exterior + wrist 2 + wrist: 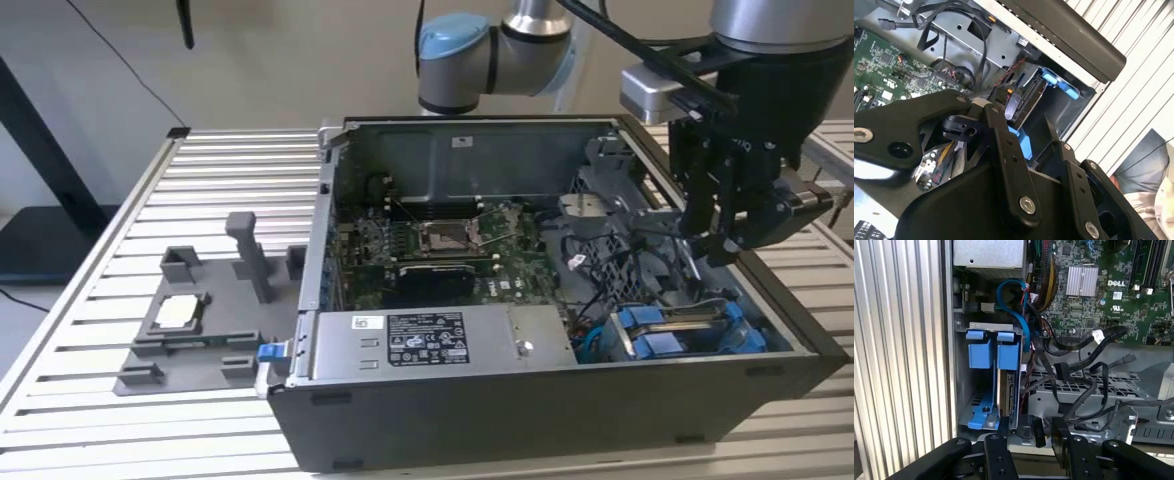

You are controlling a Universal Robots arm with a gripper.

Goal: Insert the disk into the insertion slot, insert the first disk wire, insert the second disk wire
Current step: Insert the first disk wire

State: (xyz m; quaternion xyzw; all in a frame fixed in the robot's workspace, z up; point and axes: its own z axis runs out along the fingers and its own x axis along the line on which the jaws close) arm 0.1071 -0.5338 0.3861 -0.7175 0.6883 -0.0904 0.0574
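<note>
Standing on edge in the insertion slot (979, 354), the disk (1007, 390) is seen just ahead of the jaws. The gripper (1030, 421) is held with jaws apart, a black plug (1033, 432) between them, seemingly lined up with the disk's edge. Loose black cables (1079, 385) are draped beside, crowding the approach.
</note>
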